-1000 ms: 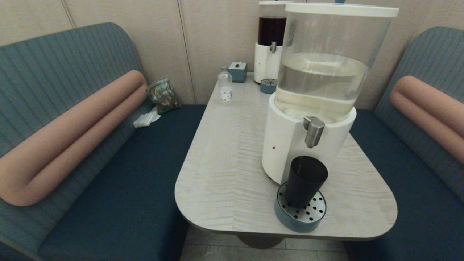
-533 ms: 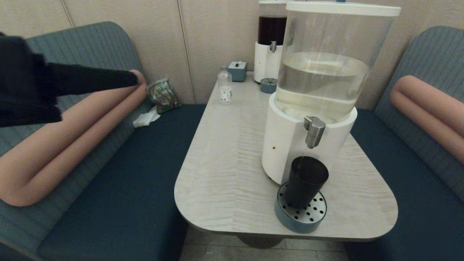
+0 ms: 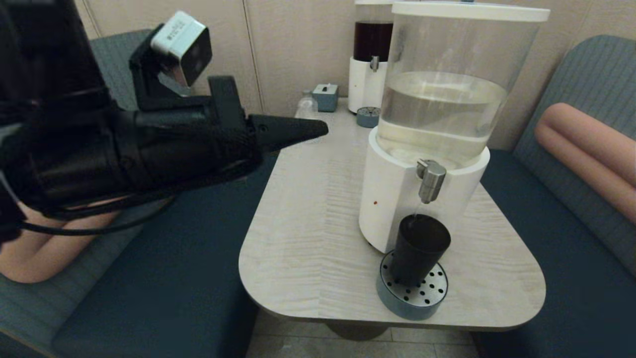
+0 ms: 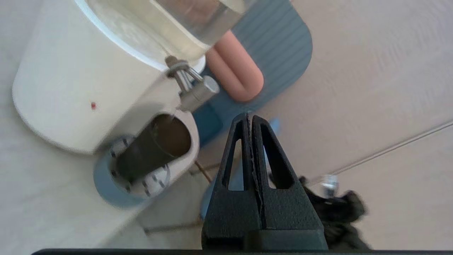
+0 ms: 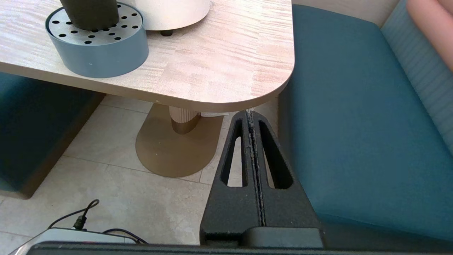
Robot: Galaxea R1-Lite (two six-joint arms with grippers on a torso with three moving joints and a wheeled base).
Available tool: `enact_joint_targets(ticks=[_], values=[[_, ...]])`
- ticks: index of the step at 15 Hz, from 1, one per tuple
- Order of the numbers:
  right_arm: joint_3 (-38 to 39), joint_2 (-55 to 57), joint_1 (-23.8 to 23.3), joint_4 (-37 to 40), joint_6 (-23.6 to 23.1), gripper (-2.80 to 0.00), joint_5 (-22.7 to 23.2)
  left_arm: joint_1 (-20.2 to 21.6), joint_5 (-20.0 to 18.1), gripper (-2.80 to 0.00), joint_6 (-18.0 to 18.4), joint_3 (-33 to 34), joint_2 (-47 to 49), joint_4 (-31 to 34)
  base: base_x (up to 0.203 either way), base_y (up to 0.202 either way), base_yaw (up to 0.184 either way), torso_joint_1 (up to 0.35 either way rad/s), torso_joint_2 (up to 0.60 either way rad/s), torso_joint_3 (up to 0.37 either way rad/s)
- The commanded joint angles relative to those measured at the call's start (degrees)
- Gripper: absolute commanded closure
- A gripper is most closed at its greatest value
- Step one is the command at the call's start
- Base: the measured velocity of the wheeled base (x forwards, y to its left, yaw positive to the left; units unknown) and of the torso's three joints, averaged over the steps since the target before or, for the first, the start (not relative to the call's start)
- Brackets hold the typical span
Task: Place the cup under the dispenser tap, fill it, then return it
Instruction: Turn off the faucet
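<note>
The dark cup (image 3: 418, 247) stands upright on a round blue drip tray (image 3: 411, 296) directly under the steel dispenser tap (image 3: 430, 180); a thin stream falls from the tap into it. In the left wrist view the cup (image 4: 154, 152) and the tap (image 4: 193, 92) show to one side of my fingers. My left gripper (image 3: 323, 129) is shut and empty, raised high over the table's left half, well left of the big white-based dispenser (image 3: 397, 199). My right gripper (image 5: 250, 112) is shut and parked low beside the table's near right corner, out of the head view.
A second dispenser with dark liquid (image 3: 370, 59), a small blue drip tray (image 3: 366, 118) and a blue tissue box (image 3: 326, 96) stand at the table's far end. Teal benches (image 3: 561, 238) flank the table. The table's pedestal foot (image 5: 173, 145) and floor cables (image 5: 85, 219) show below.
My left arm has swung in from the far left, out over the table's left side toward the dispenser. The cup has stayed on the drip tray under the running tap.
</note>
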Motion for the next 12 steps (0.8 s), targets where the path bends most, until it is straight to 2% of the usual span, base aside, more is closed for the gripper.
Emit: enact_joint_targets(ticks=[1, 4, 6, 9, 12], values=[[0.0, -0.1, 0.0, 0.0, 0.0, 0.00, 0.0, -0.2, -0.1, 0.00, 1.7, 4.8, 4.9, -12.0, 0.000, 0.000, 0.000, 0.000, 0.00, 0.000], [0.0, -0.1, 0.0, 0.0, 0.0, 0.00, 0.0, -0.2, -0.1, 0.00, 14.4, 6.7, 11.3, -19.1, 0.000, 0.000, 0.000, 0.000, 0.00, 0.000], [0.0, -0.1, 0.0, 0.0, -0.1, 0.00, 0.0, -0.2, -0.1, 0.00, 21.0, 6.8, 15.3, -21.4, 0.000, 0.000, 0.000, 0.000, 0.00, 0.000], [0.0, -0.1, 0.0, 0.0, 0.0, 0.00, 0.0, -0.6, -0.2, 0.00, 27.2, 5.0, 19.2, -22.3, 0.000, 0.000, 0.000, 0.000, 0.00, 0.000], [0.0, -0.1, 0.0, 0.0, -0.1, 0.00, 0.0, -1.2, -0.7, 0.00, 33.0, 0.1, 23.2, -22.4, 0.000, 0.000, 0.000, 0.000, 0.00, 0.000]])
